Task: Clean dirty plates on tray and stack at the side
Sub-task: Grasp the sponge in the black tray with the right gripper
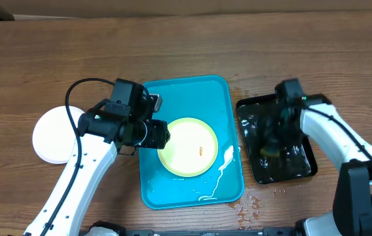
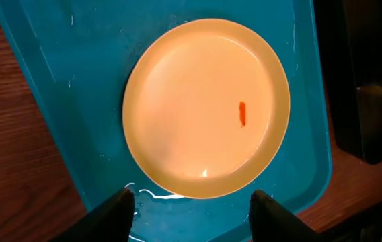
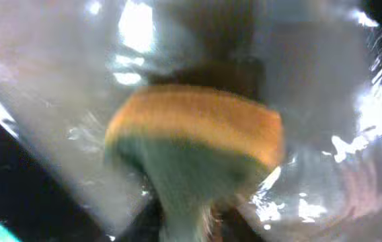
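Observation:
A pale yellow-green plate (image 1: 187, 147) lies in the turquoise tray (image 1: 173, 190), with an orange-red speck (image 2: 242, 113) right of its centre. In the left wrist view the plate (image 2: 206, 107) fills the upper middle. My left gripper (image 1: 163, 134) is open and empty above the plate's left edge; its fingertips (image 2: 192, 205) are apart above the wet tray floor (image 2: 77, 54). A white plate (image 1: 55, 134) rests on the table left of the tray; I cannot tell if another lies under it. My right gripper (image 1: 274, 139) is opening around a yellow-and-green sponge (image 3: 198, 138) over the black tray.
The glossy black tray (image 1: 304, 172) stands right of the turquoise tray and is wet. White foam streaks (image 1: 222, 172) lie in the turquoise tray's right front corner. Water drops (image 1: 246, 211) spot the wooden table in front of the trays.

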`<move>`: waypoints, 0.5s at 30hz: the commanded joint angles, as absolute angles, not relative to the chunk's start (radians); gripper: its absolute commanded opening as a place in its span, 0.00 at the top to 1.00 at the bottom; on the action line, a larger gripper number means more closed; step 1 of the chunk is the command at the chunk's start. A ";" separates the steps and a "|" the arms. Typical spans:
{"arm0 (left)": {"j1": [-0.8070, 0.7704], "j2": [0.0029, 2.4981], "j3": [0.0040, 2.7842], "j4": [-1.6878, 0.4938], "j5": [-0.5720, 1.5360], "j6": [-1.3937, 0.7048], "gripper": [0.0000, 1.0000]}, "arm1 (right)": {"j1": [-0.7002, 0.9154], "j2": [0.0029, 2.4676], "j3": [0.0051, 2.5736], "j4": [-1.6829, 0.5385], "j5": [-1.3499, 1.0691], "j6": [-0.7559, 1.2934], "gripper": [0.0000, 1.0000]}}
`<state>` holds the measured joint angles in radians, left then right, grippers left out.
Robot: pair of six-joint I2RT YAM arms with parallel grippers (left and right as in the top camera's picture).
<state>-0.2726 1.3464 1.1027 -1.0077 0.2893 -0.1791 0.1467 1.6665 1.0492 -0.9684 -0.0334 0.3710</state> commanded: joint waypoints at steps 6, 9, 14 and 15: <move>-0.269 1.333 1.119 -1.021 0.303 -0.156 0.43 | 0.152 1.627 1.126 -1.034 -0.001 0.308 0.45; -0.269 1.333 1.119 -1.020 0.282 -0.157 0.40 | 0.152 1.629 1.111 -1.013 -0.001 0.314 0.47; -0.269 1.333 1.119 -1.021 0.255 -0.157 0.38 | 0.151 1.630 1.037 -0.905 -0.001 0.335 0.65; -0.269 1.333 1.119 -1.021 0.255 -0.157 0.38 | 0.151 1.630 1.017 -0.884 -0.001 0.354 0.66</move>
<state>-0.2726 1.3464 1.1027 -1.0218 0.2726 -0.1787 0.1467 1.6432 1.0721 -0.9195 -0.0139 0.3218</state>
